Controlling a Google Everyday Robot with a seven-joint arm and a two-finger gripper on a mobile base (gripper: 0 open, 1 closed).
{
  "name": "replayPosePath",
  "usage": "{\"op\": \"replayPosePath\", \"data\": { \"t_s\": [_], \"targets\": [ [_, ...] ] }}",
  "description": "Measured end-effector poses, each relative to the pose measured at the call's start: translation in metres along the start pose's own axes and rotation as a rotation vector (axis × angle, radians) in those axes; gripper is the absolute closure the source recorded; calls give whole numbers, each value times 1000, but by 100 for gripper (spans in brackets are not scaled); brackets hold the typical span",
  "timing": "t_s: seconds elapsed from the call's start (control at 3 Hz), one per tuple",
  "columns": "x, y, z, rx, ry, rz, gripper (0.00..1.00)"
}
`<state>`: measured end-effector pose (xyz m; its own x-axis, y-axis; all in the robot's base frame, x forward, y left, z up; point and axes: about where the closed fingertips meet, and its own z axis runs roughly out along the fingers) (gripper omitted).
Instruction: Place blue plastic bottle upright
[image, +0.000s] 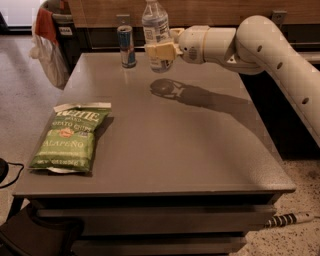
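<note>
A: Where's the claw (161, 51) rn?

B: Top centre of the view, over the far part of the tabletop (200, 150). It sits at the end of the white arm (260, 45), which reaches in from the right.

A: Apart or together?

B: Clamped on the blue plastic bottle (155, 25). The cream fingers (159, 50) wrap the lower half of the body, approx. at the bottom of the label (156, 31).

A: And the bottle itself?

B: In the air, not on the tabletop. It's cap-end up and close to upright, w/ a slight lean; the top runs to the frame edge, so can't see the cap properly. The bottom hangs just below the fingers. Its shadow (167, 89) falls on the tabletop nearer the camera, apart from the bottle.

A: Anything near it?

B: A slim blue-and-silver drink can (126, 46) stands upright on the far edge, just left of the bottle, no contact. A green chip bag (70, 137) lies flat on the left side, well apart from both.

A: Other stuff?

B: The arm's shadow runs right from the bottle's, across the tabletop. A striped cable (290, 219) lies on the floor at lower right. Past the far left corner there's something red and white, can't tell what.
</note>
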<state>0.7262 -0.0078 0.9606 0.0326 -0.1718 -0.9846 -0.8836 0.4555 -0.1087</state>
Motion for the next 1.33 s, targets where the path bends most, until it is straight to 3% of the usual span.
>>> {"op": "replayPosePath", "data": {
  "t_s": [0.33,1.33],
  "targets": [
    [10,6,4,-4,-54,-11,100],
    [54,27,4,19,-93,42,100]
  ]
}}
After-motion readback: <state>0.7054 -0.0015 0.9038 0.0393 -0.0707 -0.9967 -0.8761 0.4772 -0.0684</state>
